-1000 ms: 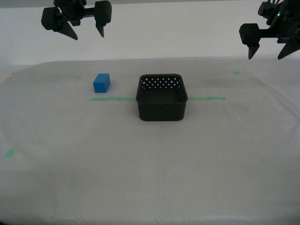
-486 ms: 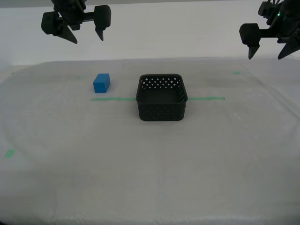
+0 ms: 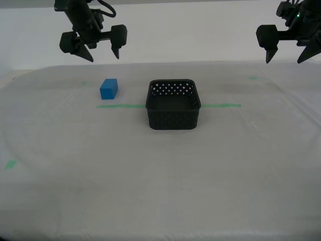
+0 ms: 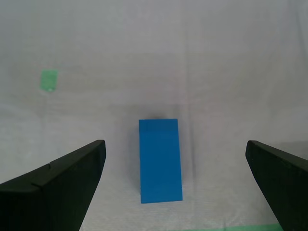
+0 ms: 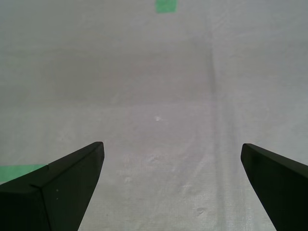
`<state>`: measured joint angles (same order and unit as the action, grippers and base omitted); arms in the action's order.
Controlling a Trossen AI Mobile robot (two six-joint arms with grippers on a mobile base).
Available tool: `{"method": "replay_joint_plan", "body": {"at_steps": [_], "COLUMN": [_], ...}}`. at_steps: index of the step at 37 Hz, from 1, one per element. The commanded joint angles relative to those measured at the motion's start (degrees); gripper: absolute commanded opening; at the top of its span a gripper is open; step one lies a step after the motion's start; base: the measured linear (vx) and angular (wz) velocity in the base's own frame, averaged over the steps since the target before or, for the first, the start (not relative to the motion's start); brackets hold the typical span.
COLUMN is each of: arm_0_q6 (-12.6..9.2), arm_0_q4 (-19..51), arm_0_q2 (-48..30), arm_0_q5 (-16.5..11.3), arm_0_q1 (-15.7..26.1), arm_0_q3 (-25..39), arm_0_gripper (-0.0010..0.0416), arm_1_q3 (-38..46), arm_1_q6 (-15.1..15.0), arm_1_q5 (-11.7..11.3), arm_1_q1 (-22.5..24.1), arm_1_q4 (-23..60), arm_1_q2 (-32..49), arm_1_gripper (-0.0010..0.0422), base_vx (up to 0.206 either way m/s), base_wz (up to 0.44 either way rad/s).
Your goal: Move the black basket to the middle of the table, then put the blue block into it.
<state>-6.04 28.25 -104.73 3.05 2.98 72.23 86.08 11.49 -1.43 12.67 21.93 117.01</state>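
The black basket [image 3: 173, 105] sits on the table [image 3: 160, 175] about midway between the table's two side edges and closer to its far edge than to its near one. It is a small rectangular plastic basket with rounded corners; its walls are a lattice of small holes, through which the pale table shows on the far wall. It stands upright with its open top facing up, and its inside looks dark and holds nothing that can be seen. A thin green tape line [image 3: 120, 106] runs across the table and passes behind or under the basket, showing on both sides of it.

The blue block [image 3: 108, 89] rests on the table just beyond the tape line, near the basket but not touching it, on the exterior view's left of it. It is a plain, bright blue solid with flat faces, much smaller than the basket. In the second wrist view the block [image 4: 160, 160] appears as a longish rectangle lying flat on the bare surface.

My second gripper [image 3: 93, 47] hangs in the air above and beyond the block, its fingers [image 4: 57, 185] spread wide with the block seen between them and well below, touching neither. My first gripper [image 3: 287, 50] hangs high over the table's far corner on the exterior view's right, well apart from the basket, its fingers [image 5: 57, 190] also spread wide over bare table, holding nothing. Small green marks [image 3: 10, 164] dot the surface.
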Motion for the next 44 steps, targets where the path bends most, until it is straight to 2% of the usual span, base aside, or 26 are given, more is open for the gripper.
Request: {"method": "replay_joint_plan", "body": {"at_steps": [1,12,21,26,29,44], "arm_0_q6": [0.07,0.07,0.07,0.07,0.07,0.07], "arm_0_q4": [0.04,0.0,0.04,0.02,0.02,0.04], "arm_0_q2": [0.02,0.02,0.02,0.02,0.02,0.02], "arm_0_q5": [0.0,0.0,-0.04,-0.02,-0.02,-0.02], "arm_0_q1": [0.07,0.07,0.07,0.07,0.07,0.07], "arm_0_q3": [0.04,0.04,0.04,0.04,0.04,0.04], "arm_0_gripper": [0.0399,0.0399,0.0399,0.0399,0.0398,0.0399], "arm_1_q3": [1.92,8.7,9.33,8.31,8.22,1.09], "arm_1_q6": [-0.13,-1.81,-1.86,-1.9,-2.36,-2.36], "arm_1_q5": [0.24,0.74,0.72,-1.03,-1.11,-1.07], "arm_1_q1": [0.09,0.15,0.17,0.15,0.15,0.83], "arm_1_q4": [1.36,6.32,6.78,5.84,5.73,-4.33], "arm_1_q2": [1.9,9.44,12.13,12.13,12.13,12.13], "arm_1_gripper": [0.0401,0.0401,0.04,0.0401,0.0401,0.0401], "base_vx": [0.0,0.0,0.0,0.0,0.0,0.0], "base_wz": [0.0,0.0,0.0,0.0,0.0,0.0]}}
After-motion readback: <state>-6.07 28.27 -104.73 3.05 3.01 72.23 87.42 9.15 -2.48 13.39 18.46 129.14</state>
